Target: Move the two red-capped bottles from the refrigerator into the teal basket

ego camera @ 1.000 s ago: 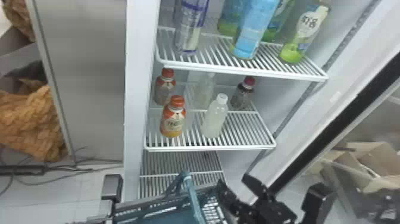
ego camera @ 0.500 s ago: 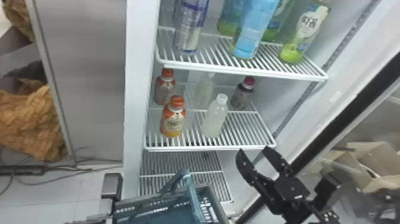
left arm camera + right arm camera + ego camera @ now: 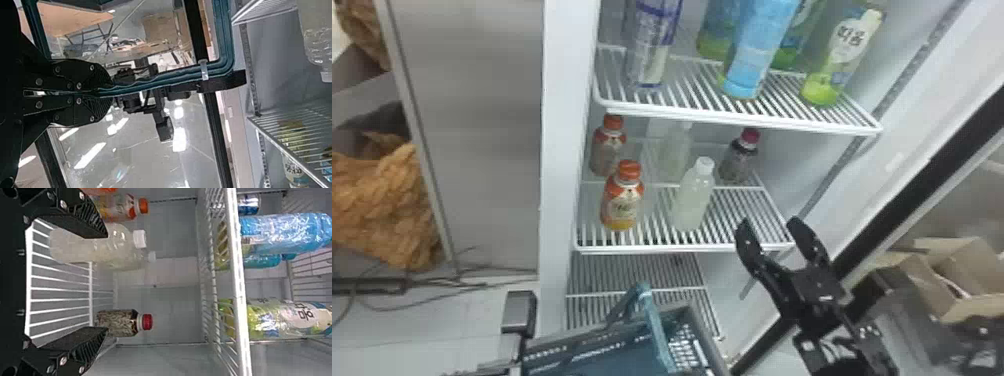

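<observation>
The refrigerator point(image 3: 562, 125) stands open, and its middle shelf point(image 3: 682, 248) is the landmark here. In front of that shelf and lower down is the teal basket point(image 3: 612, 357). The right gripper point(image 3: 770, 223) is near the middle shelf's front right corner, its two fingers spread wide, with nothing held between them. The left gripper point(image 3: 103, 93) has its fingers closed on the teal handle point(image 3: 168, 79) of the basket, in front of the middle shelf. Above the middle shelf, on the upper one, stand a tall blue bottle point(image 3: 757, 55), a tall green bottle point(image 3: 847, 45) to its right and a blue-and-silver bottle point(image 3: 652, 50) to its left. Around the centre of the middle shelf are a front white-capped bottle point(image 3: 694, 197) and a rear white-capped bottle point(image 3: 674, 155), both upright. The smaller ones stand on the middle shelf too: a front orange-red-capped bottle point(image 3: 623, 200) toward its left front, a rear orange-red-capped bottle point(image 3: 608, 150) behind that, and a dark-red-capped bottle point(image 3: 741, 162) at the back right.
</observation>
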`<state>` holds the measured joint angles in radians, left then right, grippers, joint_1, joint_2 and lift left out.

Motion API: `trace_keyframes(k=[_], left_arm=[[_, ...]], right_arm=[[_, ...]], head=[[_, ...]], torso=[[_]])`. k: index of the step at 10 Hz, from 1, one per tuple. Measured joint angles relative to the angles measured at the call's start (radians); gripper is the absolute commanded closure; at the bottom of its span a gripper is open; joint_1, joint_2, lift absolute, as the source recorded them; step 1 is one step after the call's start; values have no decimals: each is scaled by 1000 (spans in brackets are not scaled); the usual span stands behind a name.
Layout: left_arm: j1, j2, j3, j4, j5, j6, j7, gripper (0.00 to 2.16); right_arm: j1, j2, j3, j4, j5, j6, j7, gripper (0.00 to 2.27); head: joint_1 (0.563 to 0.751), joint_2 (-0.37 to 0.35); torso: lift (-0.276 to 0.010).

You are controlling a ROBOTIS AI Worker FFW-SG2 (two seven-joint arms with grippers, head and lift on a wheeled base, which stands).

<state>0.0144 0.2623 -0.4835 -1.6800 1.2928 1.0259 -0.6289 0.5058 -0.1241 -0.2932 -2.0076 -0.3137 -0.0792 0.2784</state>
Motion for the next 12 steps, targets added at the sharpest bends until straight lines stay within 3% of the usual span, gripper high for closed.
trace_keyframes(k=[12], left_arm=[[-4,4,-13,0,11,2,0,1107]], right_arm=[[-430,-26,31,491,78,-159,-70,140]], head=[[695,-350]], torso=[[-228]])
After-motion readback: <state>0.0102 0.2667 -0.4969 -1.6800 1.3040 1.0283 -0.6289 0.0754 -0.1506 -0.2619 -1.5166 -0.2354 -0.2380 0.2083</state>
